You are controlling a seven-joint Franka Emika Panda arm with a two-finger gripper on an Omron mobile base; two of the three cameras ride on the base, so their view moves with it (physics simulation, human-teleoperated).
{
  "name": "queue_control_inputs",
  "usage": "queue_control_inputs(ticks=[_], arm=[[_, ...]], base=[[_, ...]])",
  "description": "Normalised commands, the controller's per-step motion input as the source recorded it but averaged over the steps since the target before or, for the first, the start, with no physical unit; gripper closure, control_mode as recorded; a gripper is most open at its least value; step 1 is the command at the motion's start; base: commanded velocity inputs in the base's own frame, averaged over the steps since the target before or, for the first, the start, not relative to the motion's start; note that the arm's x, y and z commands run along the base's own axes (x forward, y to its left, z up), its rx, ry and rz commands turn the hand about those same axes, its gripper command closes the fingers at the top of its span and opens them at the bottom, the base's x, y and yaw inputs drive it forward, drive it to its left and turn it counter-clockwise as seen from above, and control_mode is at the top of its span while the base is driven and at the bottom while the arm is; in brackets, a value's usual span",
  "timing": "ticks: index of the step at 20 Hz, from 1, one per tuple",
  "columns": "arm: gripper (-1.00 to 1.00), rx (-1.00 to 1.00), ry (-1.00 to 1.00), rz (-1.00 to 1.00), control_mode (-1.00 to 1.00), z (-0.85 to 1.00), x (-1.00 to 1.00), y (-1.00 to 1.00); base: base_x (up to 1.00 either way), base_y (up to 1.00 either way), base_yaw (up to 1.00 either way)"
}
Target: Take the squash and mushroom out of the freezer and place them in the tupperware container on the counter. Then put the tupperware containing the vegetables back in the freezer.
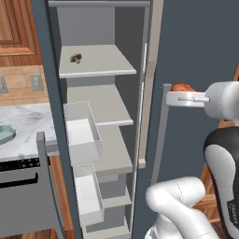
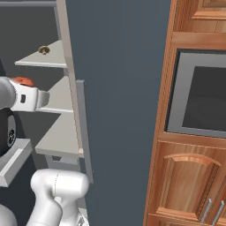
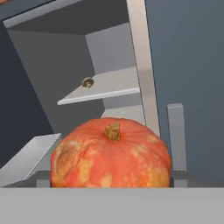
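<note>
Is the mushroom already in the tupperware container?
No: the mushroom sits on the freezer's upper shelf, while the tupperware container is on the counter.

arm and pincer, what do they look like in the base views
The arm is glossy white with rounded, tube-like links and dark, nearly black joint sections. The hand is a light grey cylinder ending in a flat white pincer block with small dark markings. No loose cables show.

One squash, one mushroom, one tupperware container on the worktop. One freezer, two white door bins I can count, one wall oven.
</note>
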Motion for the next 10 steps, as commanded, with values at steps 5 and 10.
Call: queue_control_inputs(ticks=[5, 10], arm=[[1.0, -0.07, 0.2, 0.03, -1.0, -0.46, -0.37, -0.39], [1.0, -0.01, 0.0, -0.01, -1.0, -0.47, -0.59, -0.33]], base=[[0.0, 0.0, 0.0], [0.0, 0.0, 0.0]])
